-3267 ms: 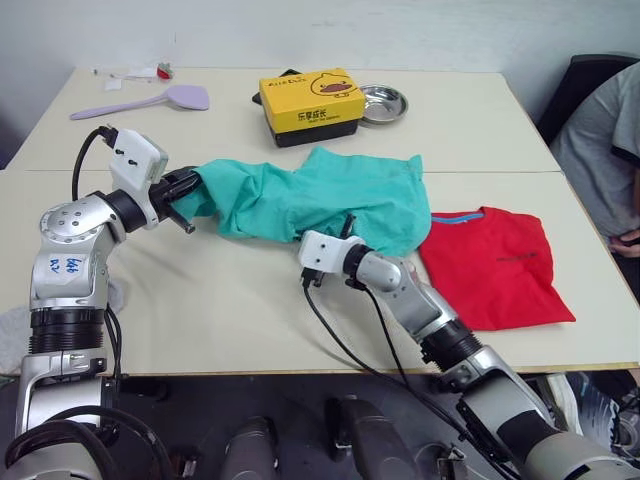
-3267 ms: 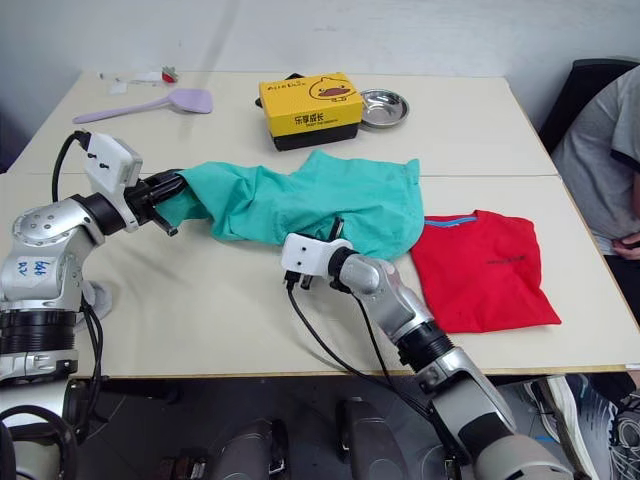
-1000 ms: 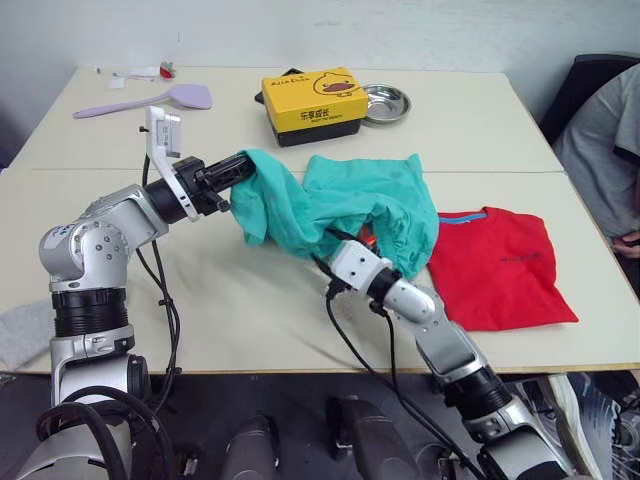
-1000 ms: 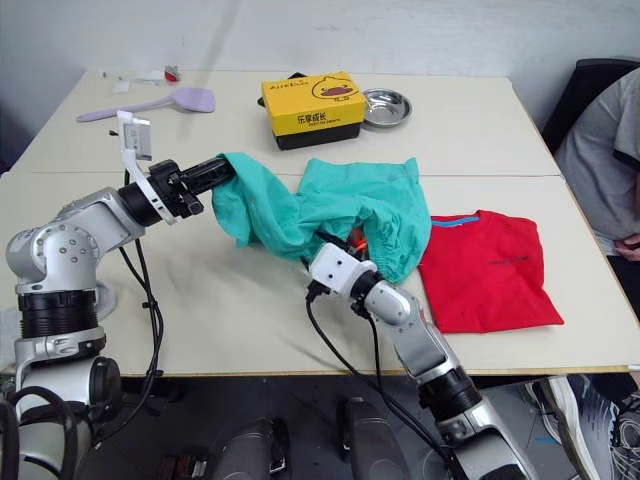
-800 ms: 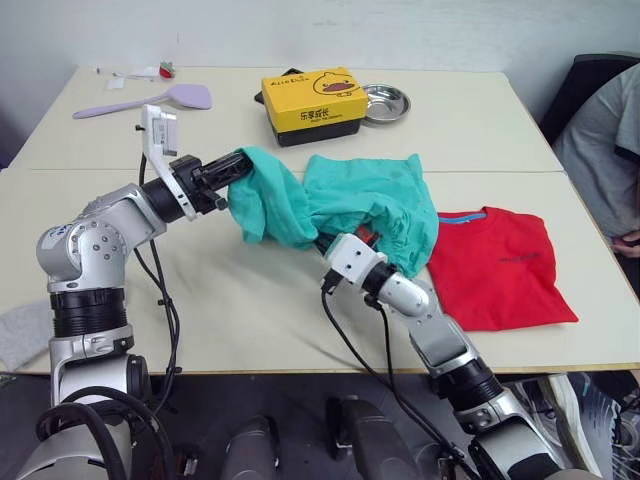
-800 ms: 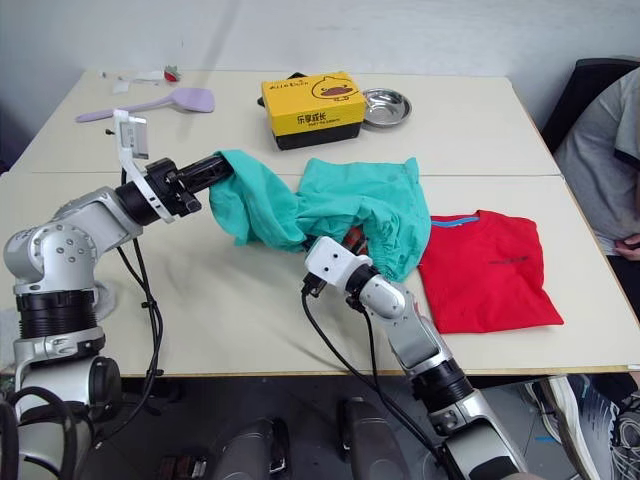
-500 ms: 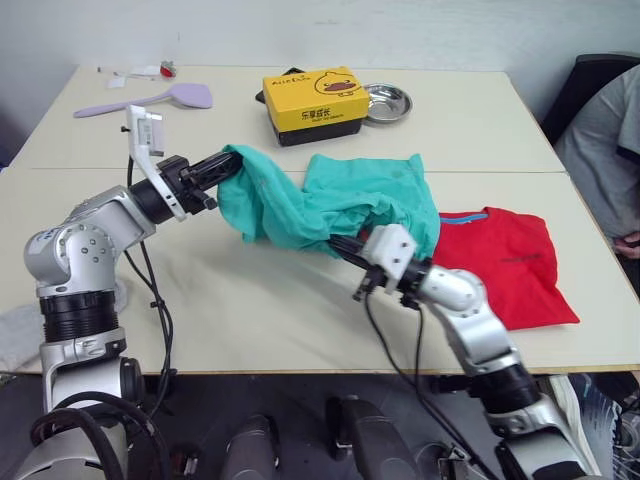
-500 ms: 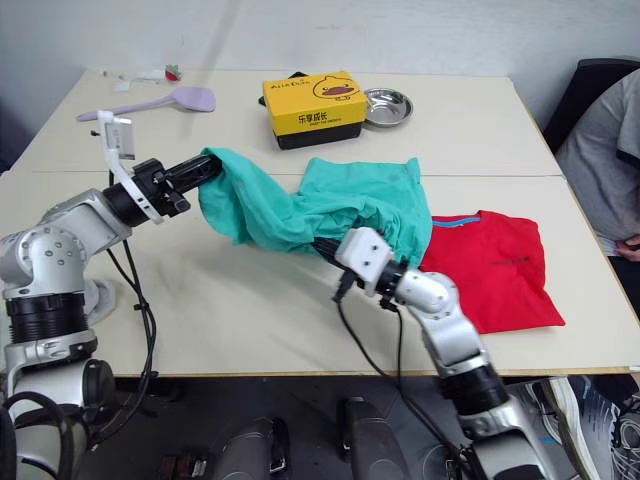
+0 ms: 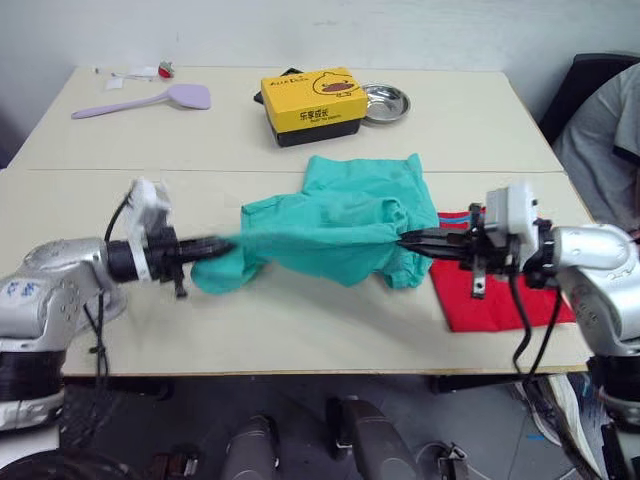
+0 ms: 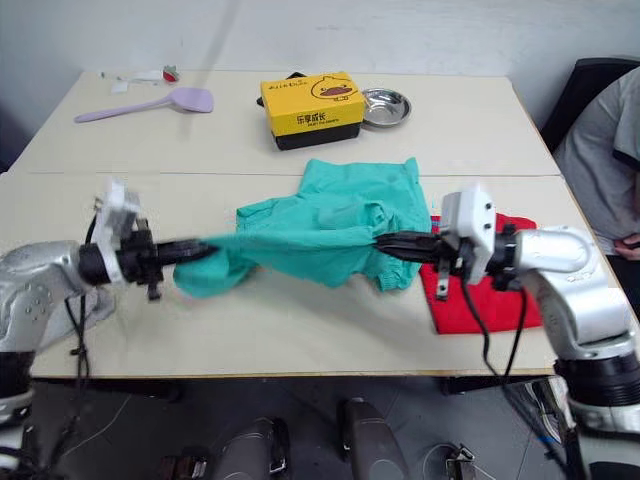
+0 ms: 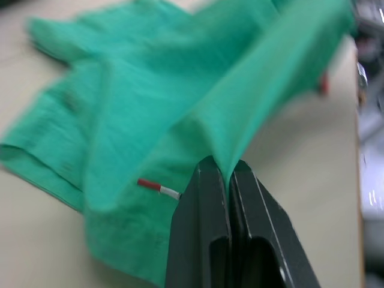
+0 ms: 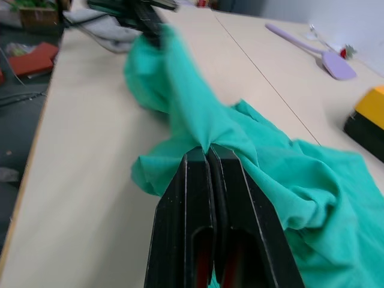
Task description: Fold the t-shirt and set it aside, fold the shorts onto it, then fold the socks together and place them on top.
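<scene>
one table point(image 9: 300, 320), one pair of teal shorts point(image 9: 340, 215) stretched above it between my two grippers, one red t-shirt point(image 9: 500, 300) flat to my right. my left gripper point(image 9: 215, 245) and right gripper point(image 9: 405, 240) each pinch a shorts edge tight.

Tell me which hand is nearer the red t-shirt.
Right. The right hand grips the shorts just beside the t-shirt. The left hand grips their other end, far across the table.
</scene>
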Available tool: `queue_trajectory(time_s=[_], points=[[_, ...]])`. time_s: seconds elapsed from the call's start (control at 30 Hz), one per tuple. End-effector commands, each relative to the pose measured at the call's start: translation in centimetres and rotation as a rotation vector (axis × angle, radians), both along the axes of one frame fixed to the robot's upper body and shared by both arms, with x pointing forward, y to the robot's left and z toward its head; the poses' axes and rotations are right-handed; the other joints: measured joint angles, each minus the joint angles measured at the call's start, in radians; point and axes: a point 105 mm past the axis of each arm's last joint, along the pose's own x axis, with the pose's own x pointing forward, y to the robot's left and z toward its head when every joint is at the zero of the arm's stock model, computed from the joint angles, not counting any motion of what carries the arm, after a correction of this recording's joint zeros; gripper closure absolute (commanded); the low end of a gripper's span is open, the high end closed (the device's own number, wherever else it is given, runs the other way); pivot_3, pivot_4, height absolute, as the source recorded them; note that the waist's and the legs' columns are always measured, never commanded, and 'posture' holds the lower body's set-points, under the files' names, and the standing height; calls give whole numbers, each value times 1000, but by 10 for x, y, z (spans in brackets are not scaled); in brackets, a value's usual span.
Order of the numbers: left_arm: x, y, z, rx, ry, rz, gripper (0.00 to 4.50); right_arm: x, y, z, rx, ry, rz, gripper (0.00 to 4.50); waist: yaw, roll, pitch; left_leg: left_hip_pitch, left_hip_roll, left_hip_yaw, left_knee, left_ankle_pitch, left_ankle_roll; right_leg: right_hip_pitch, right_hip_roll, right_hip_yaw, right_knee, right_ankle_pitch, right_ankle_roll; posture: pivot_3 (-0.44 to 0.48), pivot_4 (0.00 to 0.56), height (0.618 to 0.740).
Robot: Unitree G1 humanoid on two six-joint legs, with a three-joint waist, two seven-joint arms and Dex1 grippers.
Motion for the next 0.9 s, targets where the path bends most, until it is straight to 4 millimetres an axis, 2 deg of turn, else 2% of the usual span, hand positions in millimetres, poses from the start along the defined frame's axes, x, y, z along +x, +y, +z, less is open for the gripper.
queue_trajectory(time_s=[0.03,0.17,0.2,0.27,0.4,0.5,0.63,0.67,0.83,0.9], points=[[-9,16,-13,150,-54,-48,4500,11,7,-3,-5,-52,-29,4487,0,0,0,0,0,0,0,-3,5,-1,0,0,0,0,-1,0,150,740],[-7,23,-21,154,-59,-19,4500,23,44,-15,137,-93,-75,4487,-9,0,0,-1,2,0,1,-3,5,-2,1,0,0,-1,-3,0,150,740],[-5,24,-20,140,-62,-6,4500,16,54,-26,141,-67,-46,4313,-8,1,0,-1,2,0,0,-3,5,-2,1,0,0,-1,-3,0,150,740],[-1,25,-17,110,-71,18,4500,6,62,-38,135,-58,-26,3948,0,1,0,-1,2,0,0,-4,5,-2,1,0,1,-1,-3,0,150,740],[9,27,-9,35,-52,86,4500,-15,44,-36,173,-100,-48,2576,10,1,0,-4,2,0,3,-7,6,-2,0,-1,0,-1,0,0,150,740],[20,32,-5,-37,-31,177,4500,-32,33,-49,115,-144,-43,1590,15,1,0,-4,1,1,4,-9,7,-1,0,0,-2,-1,3,0,150,740],[36,37,15,-228,5,309,4500,-50,40,-78,38,-111,-22,266,11,1,0,-3,1,2,4,-9,8,-1,0,0,0,-2,4,0,150,740],[38,38,18,-264,21,333,4500,-52,45,-83,33,-108,-19,48,7,0,0,-2,1,2,4,-9,8,-1,1,1,1,-2,4,0,150,740],[45,44,28,-370,92,428,4500,-50,65,-98,7,-130,-52,48,-6,0,0,1,1,2,3,-5,3,0,1,1,4,-1,2,0,150,740],[47,46,27,-384,118,457,4500,-39,71,-102,-18,-186,-96,48,-6,0,0,1,1,1,3,-4,3,0,1,1,4,0,1,0,150,740]])
